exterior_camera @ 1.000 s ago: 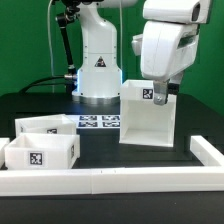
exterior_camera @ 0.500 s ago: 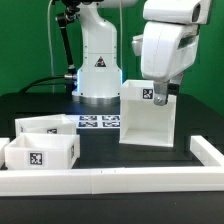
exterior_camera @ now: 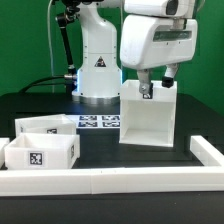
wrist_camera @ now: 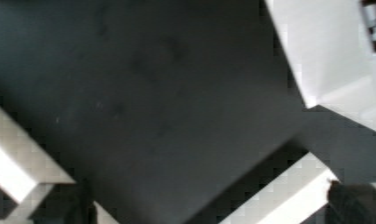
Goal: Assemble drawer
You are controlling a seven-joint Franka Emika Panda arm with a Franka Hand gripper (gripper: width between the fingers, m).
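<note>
the gripper point(exterior_camera: 152, 90) is seen at the top edge of the drawer's tall case point(exterior_camera: 148, 125), which is stood upright on the black table point(exterior_camera: 100, 145) toward the exterior view's right. its fingers are released. the front tray box point(exterior_camera: 40, 157) and the rear tray box point(exterior_camera: 45, 124) are set at the exterior view's left, behind the long rail point(exterior_camera: 120, 181). the marker board point(exterior_camera: 100, 122) is laid between trays and case.

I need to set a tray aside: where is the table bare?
Bare table lies between the front tray box, the tall case and the rail. Crowded: the exterior view's left, and around the gripper.
</note>
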